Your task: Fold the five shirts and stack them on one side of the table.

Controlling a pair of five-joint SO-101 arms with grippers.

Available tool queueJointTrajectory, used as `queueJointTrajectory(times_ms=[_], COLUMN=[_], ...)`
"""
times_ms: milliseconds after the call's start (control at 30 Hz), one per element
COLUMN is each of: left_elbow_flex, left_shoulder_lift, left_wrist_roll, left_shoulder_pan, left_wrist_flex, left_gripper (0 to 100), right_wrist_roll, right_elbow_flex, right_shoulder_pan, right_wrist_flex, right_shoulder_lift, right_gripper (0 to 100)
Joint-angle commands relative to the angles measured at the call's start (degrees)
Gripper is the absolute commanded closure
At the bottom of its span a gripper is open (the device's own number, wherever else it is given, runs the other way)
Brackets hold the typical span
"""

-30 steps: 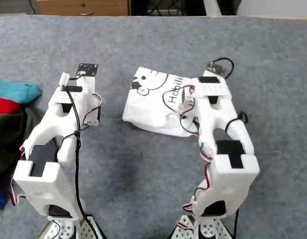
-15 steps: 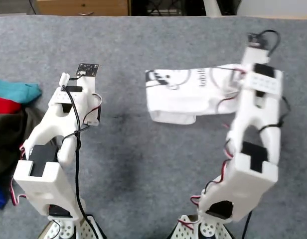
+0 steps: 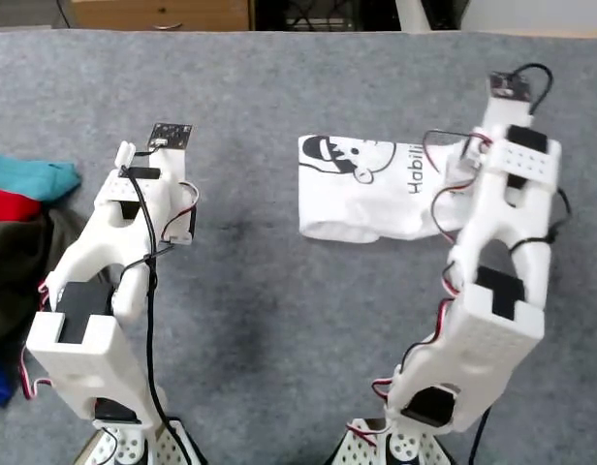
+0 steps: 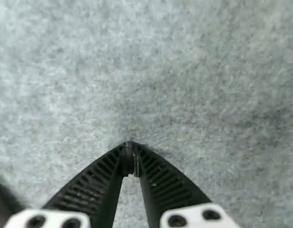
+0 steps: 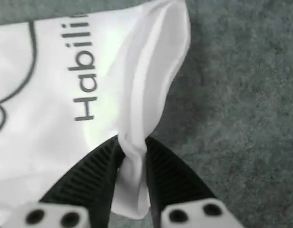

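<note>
Shirt (image 3: 361, 189) partly folded, edge pinched in right gripper (image 5: 132, 156); left gripper (image 4: 130, 159) pressed together, empty; pile (image 3: 22, 194) of others nearby, whether folded unclear.

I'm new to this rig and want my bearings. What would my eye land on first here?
The white shirt with a black cartoon print, lying right of the middle of the grey table, its edge pinched in the right claw. Next, a pile of coloured clothes at the table's left edge. The left claw is shut, empty, over bare grey surface.
</note>
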Motion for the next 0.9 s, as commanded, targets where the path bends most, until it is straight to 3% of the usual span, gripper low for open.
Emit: queueJointTrajectory(times_ms=[0,200,333,433,600,700,867], left_elbow_flex=[0.8,1.1,0.7,0.0,-2.9,-2.9,-2.4], left_shoulder_lift=[-1.3,-1.7,-1.7,-1.8,-3.3,-5.7,-11.2], left_wrist_roll=[-0.3,-0.3,-0.7,-1.2,-3.1,-3.1,-3.1], left_shoulder_pan=[-0.9,-7.7,-16.0,-22.5,-30.7,-30.9,-27.7], left_wrist_flex=[-0.3,0.1,2.3,4.2,9.6,10.3,11.7], left_gripper=[97,97,97,97,97,97,97], right_wrist_roll=[-3.2,-11.5,-15.0,-16.4,-20.4,-21.6,-21.7], right_elbow_flex=[-7.0,-20.8,-30.3,-36.6,-47.0,-52.9,-64.9], right_shoulder_pan=[-6.9,-28.4,-43.9,-51.3,-51.9,-48.8,-43.0], right_wrist_flex=[3.4,9.5,6.9,5.8,6.0,7.6,20.0], right_shoulder_lift=[-5.1,-6.8,-2.4,3.8,17.5,24.7,31.2], right_gripper=[98.4,98.4,98.4,98.4,98.3,98.3,98.3])
